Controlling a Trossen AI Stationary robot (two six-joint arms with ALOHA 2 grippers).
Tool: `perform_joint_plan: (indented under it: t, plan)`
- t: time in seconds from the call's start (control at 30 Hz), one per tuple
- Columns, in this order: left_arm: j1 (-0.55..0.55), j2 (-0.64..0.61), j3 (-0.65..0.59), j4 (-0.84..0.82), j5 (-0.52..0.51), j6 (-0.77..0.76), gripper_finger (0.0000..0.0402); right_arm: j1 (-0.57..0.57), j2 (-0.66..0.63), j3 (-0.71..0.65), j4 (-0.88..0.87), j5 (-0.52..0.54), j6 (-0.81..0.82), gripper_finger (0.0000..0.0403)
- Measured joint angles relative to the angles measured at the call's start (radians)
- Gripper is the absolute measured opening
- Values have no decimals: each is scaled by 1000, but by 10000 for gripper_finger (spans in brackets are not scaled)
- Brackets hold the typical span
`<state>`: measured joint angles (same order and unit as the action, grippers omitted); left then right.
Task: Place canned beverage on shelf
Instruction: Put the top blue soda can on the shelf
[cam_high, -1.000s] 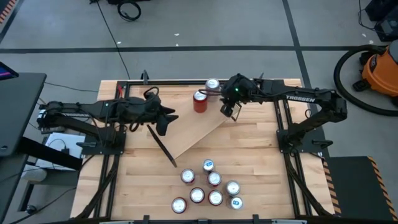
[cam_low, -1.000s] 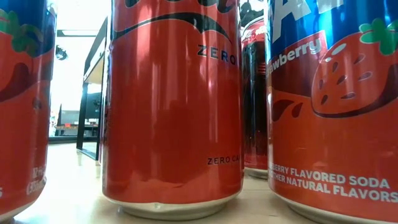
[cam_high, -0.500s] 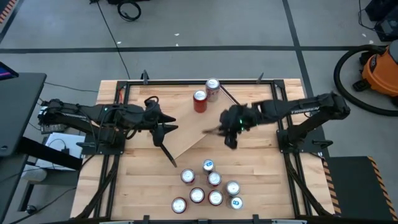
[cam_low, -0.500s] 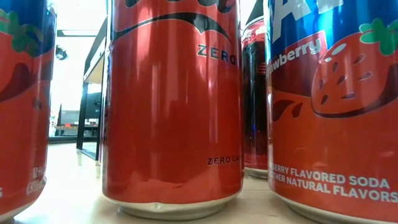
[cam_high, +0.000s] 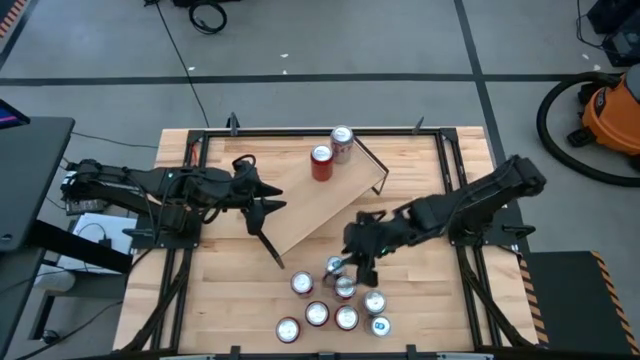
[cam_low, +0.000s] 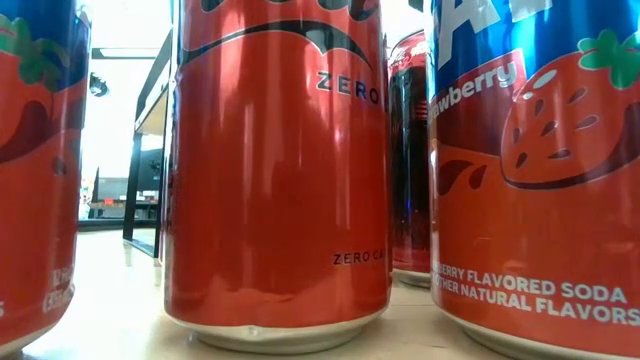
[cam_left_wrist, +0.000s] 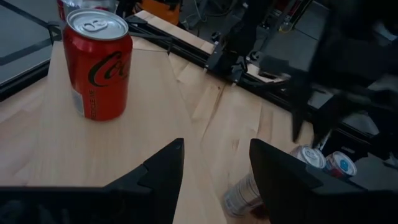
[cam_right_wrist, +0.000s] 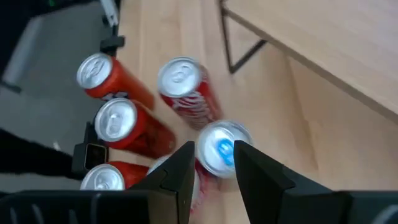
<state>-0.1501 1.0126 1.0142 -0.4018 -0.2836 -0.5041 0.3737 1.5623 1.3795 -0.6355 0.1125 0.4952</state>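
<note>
High view: the right gripper (cam_high: 345, 268) is seen lowered over the cluster of cans (cam_high: 340, 300) on the near part of the table (cam_high: 430, 290), its fingers parted and set above a blue-tabbed can (cam_right_wrist: 221, 148) without clasping it. The left gripper (cam_high: 268, 195) is held over the shelf (cam_high: 300, 210), fingers apart and empty. Two cans, a red Coca-Cola can (cam_high: 321, 162) and a second can (cam_high: 342, 142), are stood on the shelf's far end.

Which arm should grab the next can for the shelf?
Right. The right gripper hangs open directly over the can cluster; the left gripper sits open, empty, at the shelf.
</note>
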Motion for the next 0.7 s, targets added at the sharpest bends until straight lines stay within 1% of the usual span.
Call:
perform_joint_plan:
  t: [0.17, 0.2, 0.27, 0.37, 0.47, 0.6, 0.7]
  plan:
    - [0, 0, 0, -3, 0, 1, 194, 12, 137, 183, -151, 52, -105, 124]
    - [0, 0, 0, -3, 0, 1, 194, 12, 156, 209, -166, 50, -130, 128]
    - [0, 0, 0, -7, 0, 1, 194, 4, 191, 251, -179, 11, -173, 143]
    - [0, 0, 0, -8, 0, 1, 194, -8, 236, 285, -192, -58, -201, 178]
    - [0, 0, 0, -7, 0, 1, 194, -12, 268, 292, -192, -77, -209, 222]
    - [0, -3, 0, -9, 27, 1, 194, -11, 288, 293, -194, -30, -224, 275]
    - [0, -9, 0, -8, 45, 0, 194, -11, 285, 288, -187, 24, -237, 303]
